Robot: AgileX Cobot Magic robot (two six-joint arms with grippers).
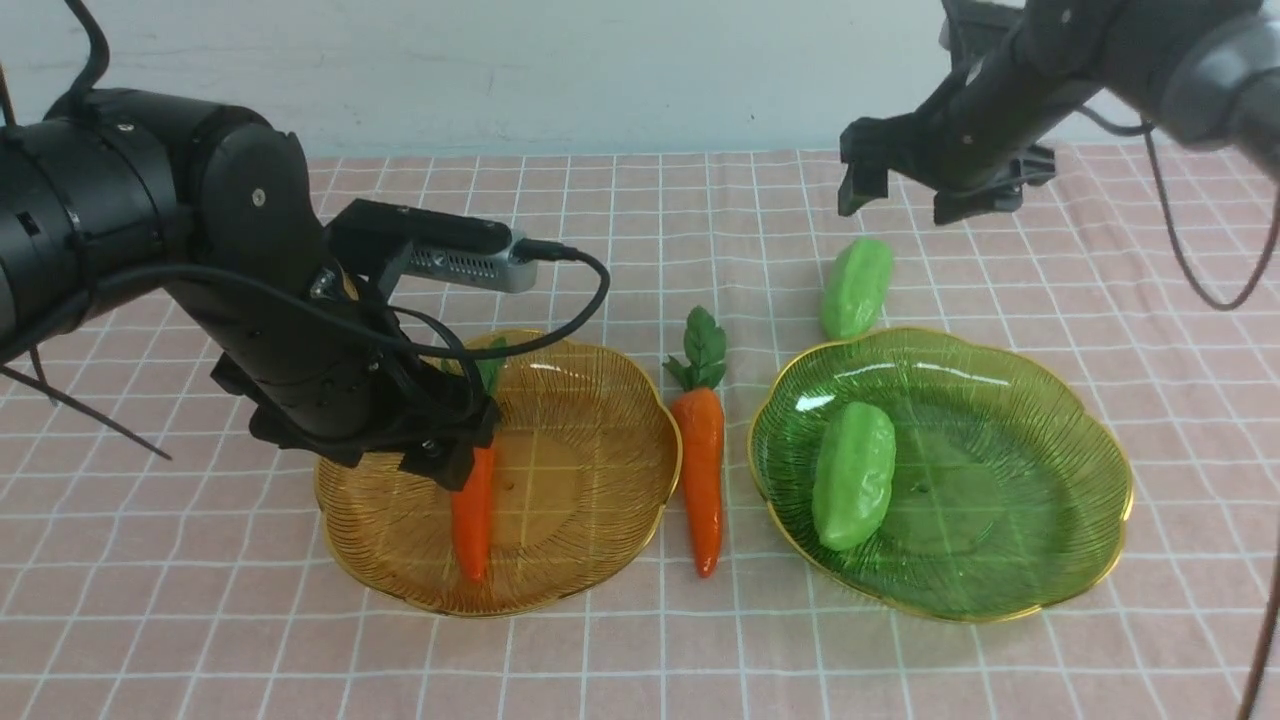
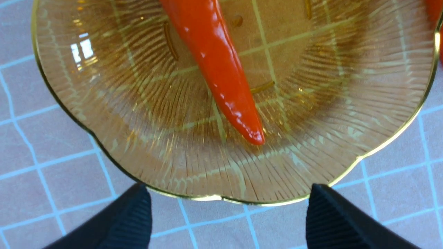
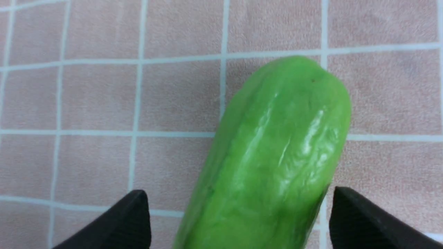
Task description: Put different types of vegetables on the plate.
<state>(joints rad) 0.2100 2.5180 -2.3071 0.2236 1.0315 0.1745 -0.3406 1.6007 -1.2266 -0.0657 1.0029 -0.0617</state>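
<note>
One orange carrot (image 1: 472, 515) lies in the amber plate (image 1: 610, 470), seen close up in the left wrist view as carrot (image 2: 221, 72) on plate (image 2: 104, 103). My left gripper (image 1: 450, 455) hovers open over the plate's front edge and hides that carrot's upper end. A second carrot (image 1: 702, 470) with green leaves lies on the cloth between the plates. A light-green vegetable (image 1: 853, 477) rests in the green plate (image 1: 1010, 500). Another light-green vegetable (image 1: 856, 287) (image 3: 277, 155) lies on the cloth behind that plate. My right gripper (image 1: 905, 195) hangs open above it without touching.
A pink checked cloth (image 1: 640, 650) covers the table. The two plates stand side by side with only the loose carrot's width between them. A pale wall (image 1: 600, 70) closes the far side. Cables trail from both arms.
</note>
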